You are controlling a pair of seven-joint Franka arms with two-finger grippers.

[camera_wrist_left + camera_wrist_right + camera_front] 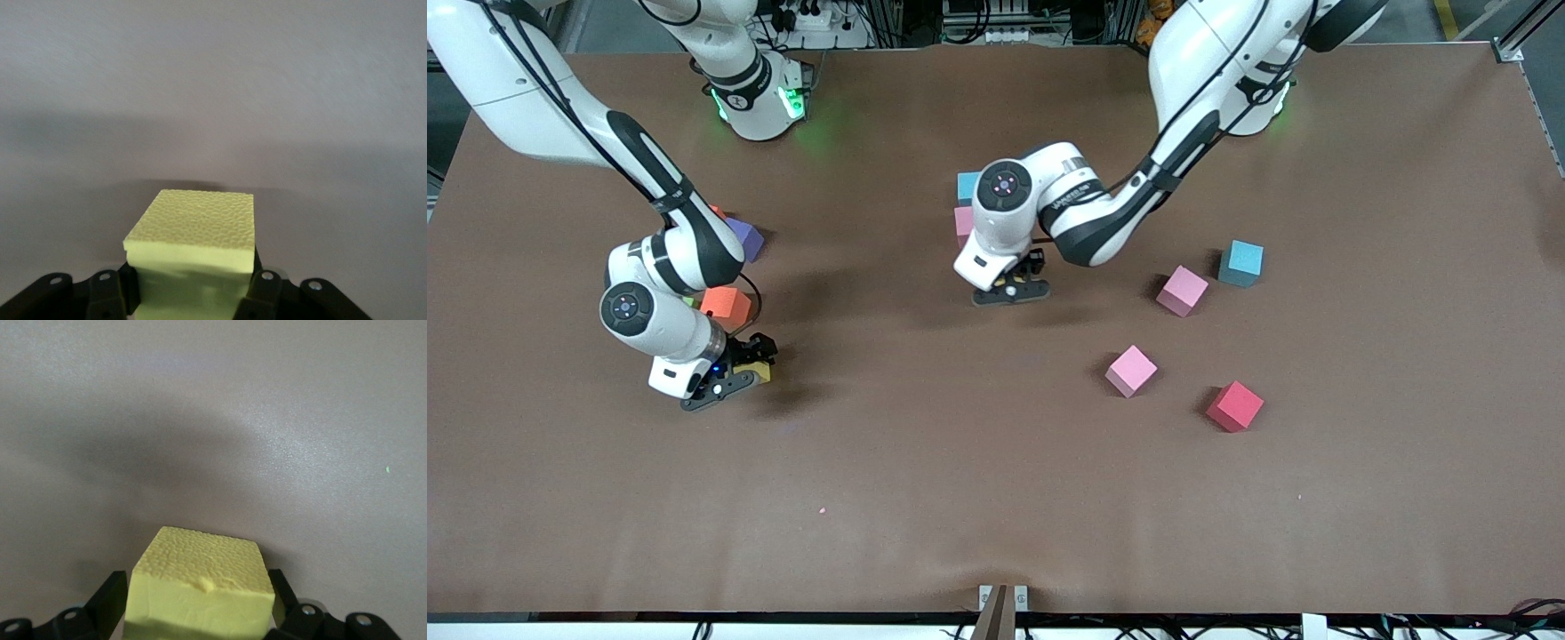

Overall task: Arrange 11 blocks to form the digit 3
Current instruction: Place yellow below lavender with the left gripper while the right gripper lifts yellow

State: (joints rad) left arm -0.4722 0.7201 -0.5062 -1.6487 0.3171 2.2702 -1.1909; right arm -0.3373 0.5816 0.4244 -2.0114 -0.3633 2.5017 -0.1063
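Two blocks (967,204) touching mid-table; four blocks (1183,291) scattered apart toward the left arm's end.

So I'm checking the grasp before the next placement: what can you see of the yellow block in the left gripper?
The yellow block is a small matte cube of what looks like foam, with a pebbled top and a slightly ragged upper edge. It sits between the fingers of the left gripper, which is shut on its two side faces, its top about level. In the front view the gripper hides it; that gripper is near the table's middle, beside a pink block and a light blue block. Whether the cube touches the table cannot be told.
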